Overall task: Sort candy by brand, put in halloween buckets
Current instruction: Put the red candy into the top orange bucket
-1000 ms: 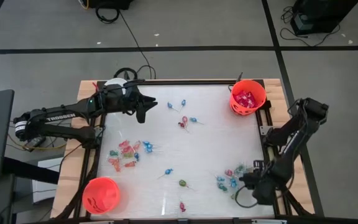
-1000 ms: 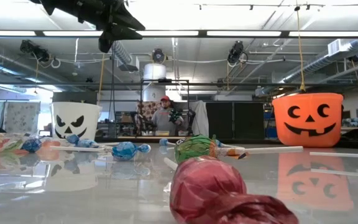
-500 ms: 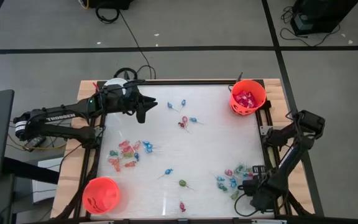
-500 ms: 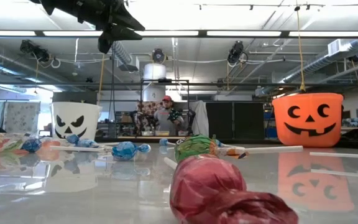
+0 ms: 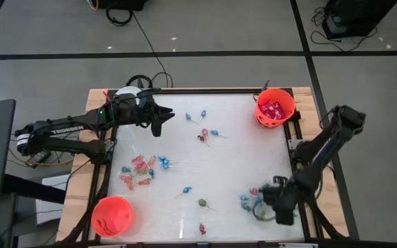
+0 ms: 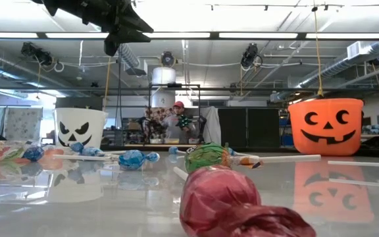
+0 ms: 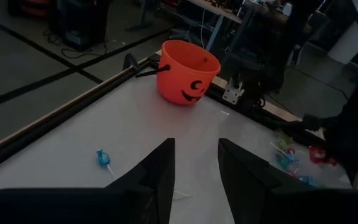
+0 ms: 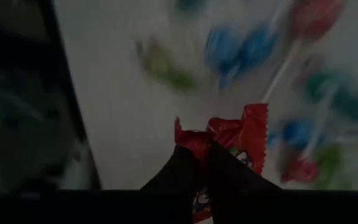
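My right gripper [image 8: 205,152] is shut on a red candy packet [image 8: 244,134] over the candy cluster [image 5: 248,200] near the table's near right corner. Other candy lies in a cluster on the left [image 5: 140,172] and as scattered lollipops [image 5: 202,131] toward the far middle. One orange bucket [image 5: 274,107] with red packets inside stands at the far right corner. A second orange bucket [image 5: 112,215] stands at the near left. The white bucket [image 6: 79,126] stands at the far left, below my left arm. My left gripper [image 7: 194,168] hovers open and empty, high over the far left. My right gripper pinches the red packet between its two fingertips [image 8: 188,158], across its middle. The fingers come from above, pointing steeply down. The rest of the packet sticks out beyond the fingertips. It is clear of the table.
A raised frame [image 5: 291,148] edges the white table. A red lollipop [image 6: 219,197] lies close to the low camera, with a green one [image 6: 206,157] behind it. A person [image 6: 176,122] sits in the room beyond the table. Bare tabletop shows in the middle [image 5: 233,162].
My right gripper has swung toward the near right corner and then back toward the table's left, ending over the right-hand candy cluster. My left arm has kept still.
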Controlling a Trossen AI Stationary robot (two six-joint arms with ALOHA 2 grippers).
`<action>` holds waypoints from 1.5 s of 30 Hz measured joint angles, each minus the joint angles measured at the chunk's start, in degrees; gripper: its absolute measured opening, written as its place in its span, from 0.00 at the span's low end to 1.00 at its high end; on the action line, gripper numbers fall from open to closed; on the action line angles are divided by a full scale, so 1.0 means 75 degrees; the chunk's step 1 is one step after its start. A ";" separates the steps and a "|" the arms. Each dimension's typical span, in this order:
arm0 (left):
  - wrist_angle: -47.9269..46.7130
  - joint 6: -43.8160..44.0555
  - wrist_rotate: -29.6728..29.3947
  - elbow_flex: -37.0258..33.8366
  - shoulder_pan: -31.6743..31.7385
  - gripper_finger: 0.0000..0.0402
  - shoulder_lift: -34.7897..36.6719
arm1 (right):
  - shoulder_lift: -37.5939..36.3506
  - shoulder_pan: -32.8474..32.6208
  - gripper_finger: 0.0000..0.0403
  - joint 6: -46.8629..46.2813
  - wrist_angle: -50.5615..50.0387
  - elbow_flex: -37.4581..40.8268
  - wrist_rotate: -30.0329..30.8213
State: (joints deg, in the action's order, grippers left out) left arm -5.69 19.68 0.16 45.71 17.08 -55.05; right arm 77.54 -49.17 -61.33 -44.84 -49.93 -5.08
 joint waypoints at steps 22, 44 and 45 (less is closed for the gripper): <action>0.0673 -0.0573 0.1159 0.0003 0.1152 0.30 0.0050 | -0.2784 0.6300 0.06 0.0935 -0.0379 -0.0079 0.1737; 0.0533 -0.0769 0.2684 0.0003 0.2885 0.19 0.0050 | -0.1949 1.2377 0.05 0.2722 -0.1518 -0.1029 0.2665; 0.0533 -0.0782 0.2684 0.0003 0.2888 0.19 0.0050 | -0.1801 1.2593 0.05 0.2821 -0.1518 -0.1029 0.2575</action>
State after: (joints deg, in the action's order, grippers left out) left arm -1.69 13.82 20.29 45.74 38.74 -54.68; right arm 64.04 45.28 -40.17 -56.23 -57.65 14.23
